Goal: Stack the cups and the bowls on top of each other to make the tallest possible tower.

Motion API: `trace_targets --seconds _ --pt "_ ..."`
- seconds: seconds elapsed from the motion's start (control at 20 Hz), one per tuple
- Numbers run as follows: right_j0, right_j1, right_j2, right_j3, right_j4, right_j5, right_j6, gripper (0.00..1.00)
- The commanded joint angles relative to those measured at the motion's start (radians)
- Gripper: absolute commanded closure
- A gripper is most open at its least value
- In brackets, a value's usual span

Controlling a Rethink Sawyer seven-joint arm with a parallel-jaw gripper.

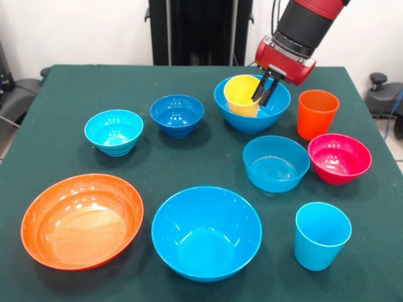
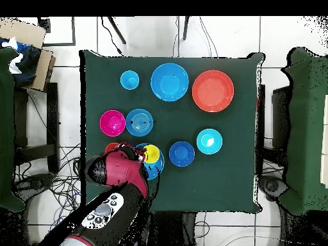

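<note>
from the front, the gripper (image 1: 263, 93) pinches the rim of the yellow cup (image 1: 242, 94), which sits tilted inside a large blue bowl (image 1: 252, 118) beside the orange cup (image 1: 317, 112); from overhead, the arm (image 2: 115, 176) partly covers that bowl (image 2: 155, 168), the yellow cup (image 2: 152, 154) showing inside.

Yellow cup (image 1: 242, 94) in blue bowl (image 1: 252, 116) — orange cup (image 1: 317, 113), magenta-red bowl (image 1: 339, 157), green table (image 1: 63, 94)

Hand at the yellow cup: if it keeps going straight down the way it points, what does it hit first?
Probably the yellow cup: the hand points down at its rim, the cup tilted inside a blue bowl. Depth is unclear; it may already touch.
</note>
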Motion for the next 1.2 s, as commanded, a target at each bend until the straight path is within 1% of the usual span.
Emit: trace_targets --seconds 0.05,1.2 --pt "-0.010 0.003 0.074 -0.050 0.022 0.010 0.165 1.00" --pt "-0.011 0.000 0.076 -0.047 0.026 0.023 0.168 1.00"
